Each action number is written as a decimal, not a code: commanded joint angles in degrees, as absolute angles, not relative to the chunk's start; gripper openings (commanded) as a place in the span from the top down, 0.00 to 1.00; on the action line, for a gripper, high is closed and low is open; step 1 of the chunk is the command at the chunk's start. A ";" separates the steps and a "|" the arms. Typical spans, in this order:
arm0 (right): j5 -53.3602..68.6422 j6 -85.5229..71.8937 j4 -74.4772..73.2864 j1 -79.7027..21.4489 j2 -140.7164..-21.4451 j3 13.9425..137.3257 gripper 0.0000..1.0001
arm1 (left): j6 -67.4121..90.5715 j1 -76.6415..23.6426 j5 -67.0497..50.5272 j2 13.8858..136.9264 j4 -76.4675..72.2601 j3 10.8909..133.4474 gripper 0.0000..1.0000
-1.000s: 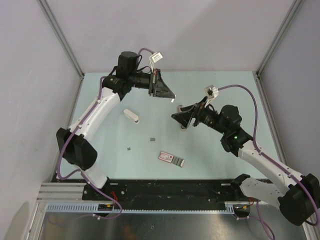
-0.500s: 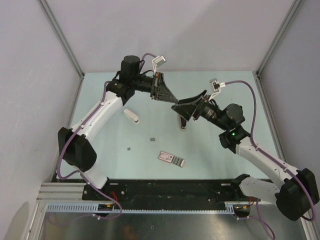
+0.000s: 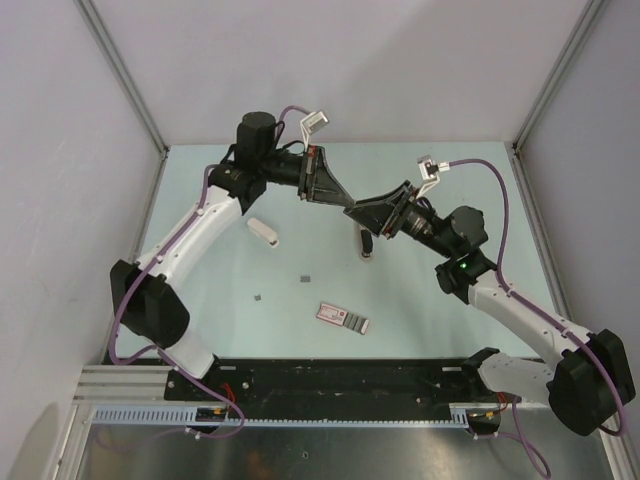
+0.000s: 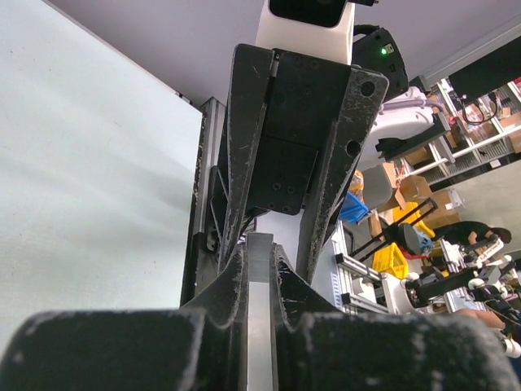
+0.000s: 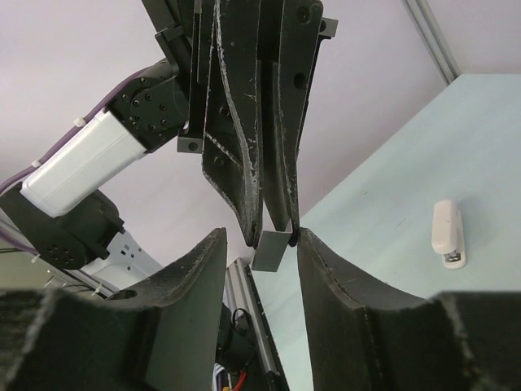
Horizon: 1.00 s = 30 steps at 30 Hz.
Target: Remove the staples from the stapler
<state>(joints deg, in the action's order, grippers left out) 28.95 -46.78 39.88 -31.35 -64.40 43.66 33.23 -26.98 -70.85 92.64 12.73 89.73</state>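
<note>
The white stapler lies on the pale green table, also visible in the right wrist view. Two tiny dark-grey staples lie loose on the table nearer the front. My left gripper is held above the table, shut on a flat grey metal strip whose end sticks out past its tips. My right gripper faces it tip to tip. Its jaws straddle the strip's end, open, with a gap on one side.
A flat pink-and-grey packet lies near the table's front edge. A small dark-and-white object sits on the table below my right gripper. Grey walls close the table in at the back and on both sides.
My right gripper rose to meet the left gripper's tips, and its jaws narrowed around the strip's end. The left gripper shifted slightly toward it, still shut.
</note>
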 commanded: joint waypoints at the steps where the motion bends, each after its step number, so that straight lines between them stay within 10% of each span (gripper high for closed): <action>1: 30.03 -47.51 42.06 -31.19 -64.34 45.80 0.56 | 34.01 -26.91 -71.84 89.75 10.81 89.45 1.00; 23: 30.54 -46.88 40.05 -31.20 -64.12 45.79 0.89 | 33.27 -26.40 -70.87 89.15 10.35 88.80 1.00; 30: 30.36 -46.74 38.83 -31.27 -63.96 45.57 0.74 | 33.14 -25.91 -70.89 89.16 10.30 89.16 1.00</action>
<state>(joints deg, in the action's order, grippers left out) 29.47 -47.35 39.16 -31.27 -64.40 43.66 33.17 -26.59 -70.89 91.81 11.68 88.90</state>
